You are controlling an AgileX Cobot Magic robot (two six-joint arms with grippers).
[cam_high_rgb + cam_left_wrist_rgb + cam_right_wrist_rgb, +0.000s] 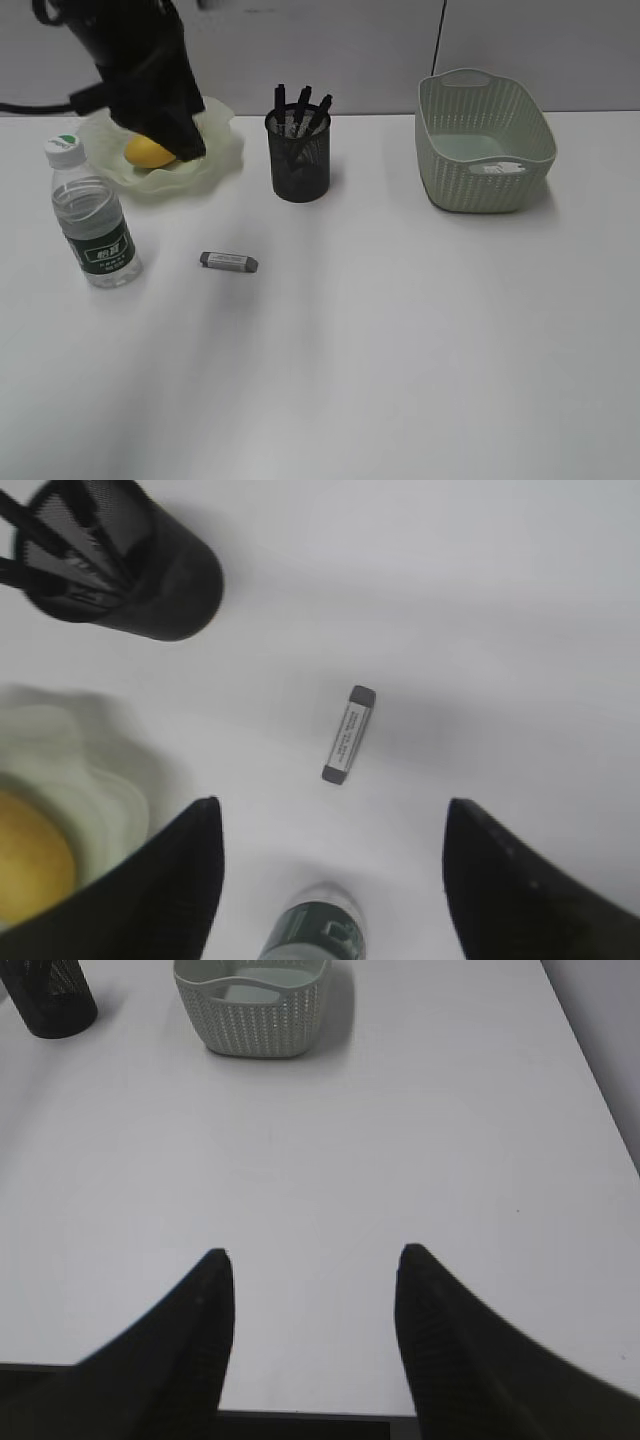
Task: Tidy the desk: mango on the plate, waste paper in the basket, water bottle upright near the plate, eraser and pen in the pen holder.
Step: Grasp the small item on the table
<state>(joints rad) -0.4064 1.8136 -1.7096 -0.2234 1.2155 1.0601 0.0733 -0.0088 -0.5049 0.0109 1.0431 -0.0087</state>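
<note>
Your desk (pixel 400 380) carries the basket (pixel 485 140) toward the far right edge, with waste paper (pixel 503 168) lying inside it. The plate (pixel 215 150) sits at the far left corner with the mango (pixel 147 152) on it. Your left gripper (pixel 330 825) hangs above the plate, jaws wide, holding nothing. Right gripper (pixel 312 1260) is at the near edge, jaws apart and empty. Pen holder (pixel 298 150) with pens (pixel 301 105) stands at far center. Water bottle (pixel 92 215) stands upright near the left edge, before the plate. The eraser (pixel 229 262) lies flat, left of center.

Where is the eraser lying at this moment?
In the exterior view the eraser lies flat on the desk, left of centre, in front of the pen holder and right of the upright water bottle.
</note>
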